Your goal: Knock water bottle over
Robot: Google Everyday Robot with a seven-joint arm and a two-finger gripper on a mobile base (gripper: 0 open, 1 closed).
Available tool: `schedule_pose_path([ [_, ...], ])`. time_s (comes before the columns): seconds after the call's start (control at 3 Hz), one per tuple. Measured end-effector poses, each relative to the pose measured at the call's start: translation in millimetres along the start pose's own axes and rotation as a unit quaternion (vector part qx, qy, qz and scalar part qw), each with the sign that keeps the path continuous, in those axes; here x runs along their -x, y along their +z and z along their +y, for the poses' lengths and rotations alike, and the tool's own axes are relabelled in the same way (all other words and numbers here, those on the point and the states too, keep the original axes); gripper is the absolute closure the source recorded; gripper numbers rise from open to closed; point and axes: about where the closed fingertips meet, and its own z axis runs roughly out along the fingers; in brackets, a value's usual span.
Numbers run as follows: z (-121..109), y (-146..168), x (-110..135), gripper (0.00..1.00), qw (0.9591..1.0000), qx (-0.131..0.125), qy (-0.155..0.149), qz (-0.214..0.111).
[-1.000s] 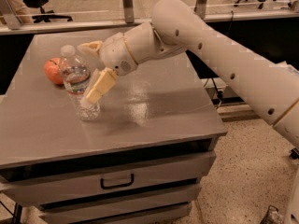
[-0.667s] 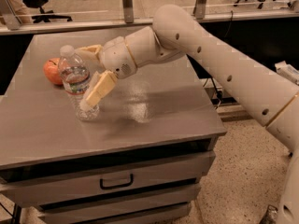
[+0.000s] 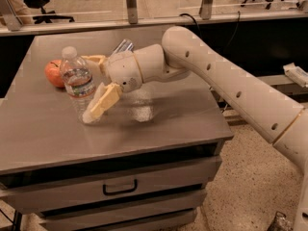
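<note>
- The gripper is at the left half of the table, at the end of a white arm that reaches in from the right of the camera view.
- The gripper is open: its two tan fingers are spread wide, with nothing clamped between them.
- The near finger slants down and to the left, and its tip is above the table surface in front of the lower part of the water bottle. It lies across the lower front of the bottle and appears to touch it.
- The far finger projects to the left behind the bottle, level with its shoulder. Contact there cannot be confirmed.
- The water bottle is between the two fingers, near the left edge of the table. Its base is on the table, and its body stands upright.
- The apple rests on the table just behind and to the left of the bottle. The bottle partly covers it in this view.
- A silver can shows behind the wrist of the arm, farther back on the table. Only its upper part is visible.
- The table front carries a drawer with a dark handle.
</note>
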Motion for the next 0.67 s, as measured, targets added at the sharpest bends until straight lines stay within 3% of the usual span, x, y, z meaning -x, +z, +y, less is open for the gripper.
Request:
schedule_pose_path([
  [0.33,4.2,0.8,-2.3,0.18,1.0,-0.007,0.004,-0.004],
  [0.67,6.0,0.1,-3.8,0.41,0.9997,-0.012,0.014,0.014],
])
